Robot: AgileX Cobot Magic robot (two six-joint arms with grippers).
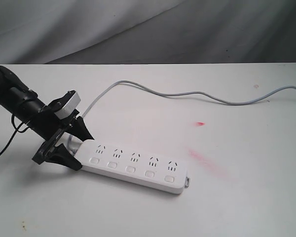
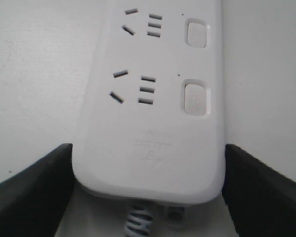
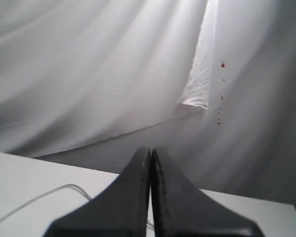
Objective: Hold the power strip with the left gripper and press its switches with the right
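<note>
Our left jaws grasp the strip [image 1: 138, 167] by its cord end on the bench [image 1: 246, 207]. Our right jaws are clenched together, up above the bench.

Left arm [image 1: 19, 101]: you are looking at a slim black tube that is thickening into a bulkier rounded black joint near the frame edge. A small white-grey box [image 1: 68, 104] with rounded corners and a darker face is sitting at its wrist. A thin black cable [image 1: 5, 146] is looping beside the arm. The left gripper [image 1: 84, 152] is ending in two matte black fingers [image 1: 83, 131], each tapering to a point; its own wrist view is showing them as broad dark wedges. Right gripper [image 3: 150, 153]: you are seeing only two smooth black finger tips [image 3: 123, 202], flaring wide at the base and narrowing upward.
</note>
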